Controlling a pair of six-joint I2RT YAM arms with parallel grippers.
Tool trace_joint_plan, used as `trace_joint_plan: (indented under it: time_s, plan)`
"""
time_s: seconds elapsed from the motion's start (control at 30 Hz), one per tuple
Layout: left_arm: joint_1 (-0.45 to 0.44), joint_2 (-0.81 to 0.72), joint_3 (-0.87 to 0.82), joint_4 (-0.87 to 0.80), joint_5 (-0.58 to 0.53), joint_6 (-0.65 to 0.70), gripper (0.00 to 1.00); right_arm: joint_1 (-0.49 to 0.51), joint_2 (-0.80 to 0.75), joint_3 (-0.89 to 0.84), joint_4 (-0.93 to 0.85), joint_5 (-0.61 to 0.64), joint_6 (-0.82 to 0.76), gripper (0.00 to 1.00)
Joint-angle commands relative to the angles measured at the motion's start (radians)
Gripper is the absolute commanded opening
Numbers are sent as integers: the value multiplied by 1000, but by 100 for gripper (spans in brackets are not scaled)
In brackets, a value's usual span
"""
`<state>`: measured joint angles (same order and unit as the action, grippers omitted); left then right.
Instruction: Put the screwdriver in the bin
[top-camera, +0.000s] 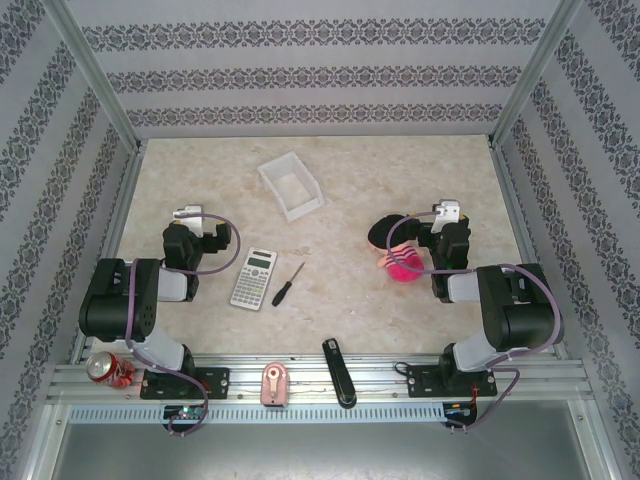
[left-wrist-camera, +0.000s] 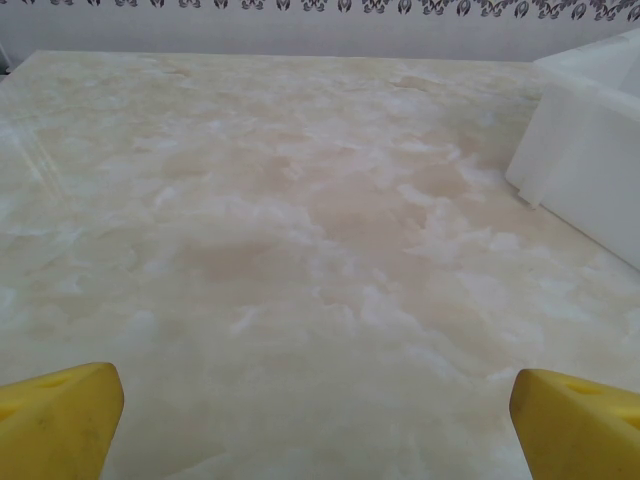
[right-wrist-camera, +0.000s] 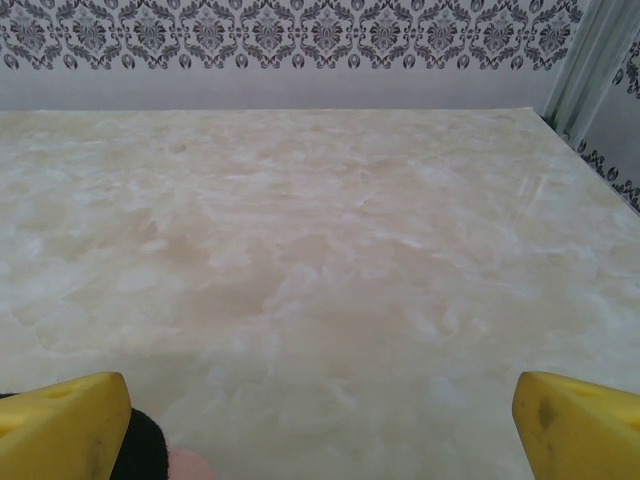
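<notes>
The screwdriver (top-camera: 288, 284), slim with a black handle and thin shaft, lies on the table just right of the grey calculator (top-camera: 254, 279). The white bin (top-camera: 291, 185) sits farther back, near the middle; its side wall (left-wrist-camera: 585, 170) shows at the right of the left wrist view. My left gripper (top-camera: 187, 214) hangs left of the calculator, its yellow fingertips (left-wrist-camera: 60, 420) wide apart over bare table, open and empty. My right gripper (top-camera: 446, 211) is at the right side, its yellow fingertips (right-wrist-camera: 575, 425) spread, open and empty.
A black and pink plush toy (top-camera: 395, 250) lies beside the right arm, its edge (right-wrist-camera: 150, 450) by the right gripper's left finger. On the front rail rest a red can (top-camera: 108, 369), a pink tape dispenser (top-camera: 273, 383) and a thick black stapler-like bar (top-camera: 338, 372). Patterned walls enclose the table.
</notes>
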<state>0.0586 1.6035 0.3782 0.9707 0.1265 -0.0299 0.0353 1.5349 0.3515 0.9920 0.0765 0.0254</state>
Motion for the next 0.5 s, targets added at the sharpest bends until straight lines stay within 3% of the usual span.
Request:
trace_joint_plan:
  time_s: [0.0,0.47]
  plan:
    - [-12,-13,4,-14,11,17,99,7,6,4,13,-14,-15,98]
    - [-13,-13,8,-21,42,31,99,6,5,9,7,-6,-9,98]
